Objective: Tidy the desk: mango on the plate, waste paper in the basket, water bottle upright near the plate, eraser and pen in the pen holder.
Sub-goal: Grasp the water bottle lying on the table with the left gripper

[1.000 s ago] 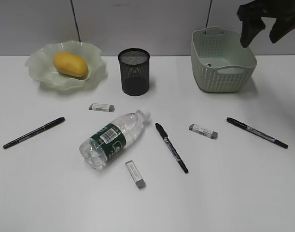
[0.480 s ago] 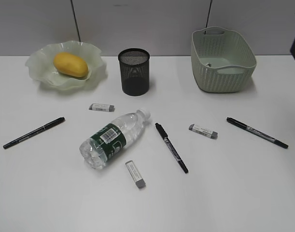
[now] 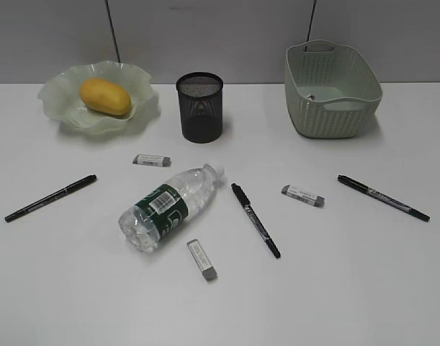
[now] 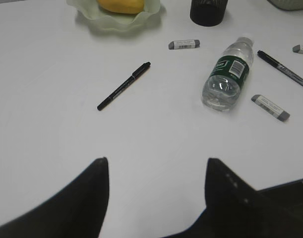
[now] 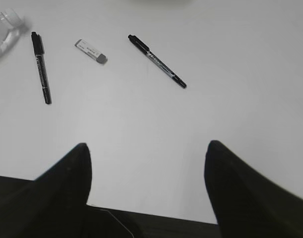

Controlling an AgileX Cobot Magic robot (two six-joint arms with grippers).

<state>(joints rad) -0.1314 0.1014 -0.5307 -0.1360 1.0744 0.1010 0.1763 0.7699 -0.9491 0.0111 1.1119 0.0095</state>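
Both claws, left claw (image 4: 156, 171) and right claw (image 5: 147, 156), spread wide, empty. Water bottle (image 3: 169, 206) lies flat: grip mid-body, tip upright near plate (image 3: 97, 96). Paper probably binned.

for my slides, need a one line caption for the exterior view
Mango on plate; water bottle lying among scattered pens and erasers.

Ahead of the left gripper (image 4: 153, 166), fingers spread, bare desk (image 3: 335, 288), then a pen (image 4: 124, 86) lying slantwise. Farther ahead and to the right, a toppled bottle (image 4: 227, 74) with one eraser (image 4: 270, 106) beside it, another (image 4: 184, 44) beyond. At the far edge, plate (image 4: 116, 17) and mesh cup (image 4: 207, 12). Ahead of the right gripper (image 5: 146, 163), also spread, open tabletop; past it a pen (image 5: 157, 61), an eraser (image 5: 90, 51), another pen (image 5: 41, 67) to the left.
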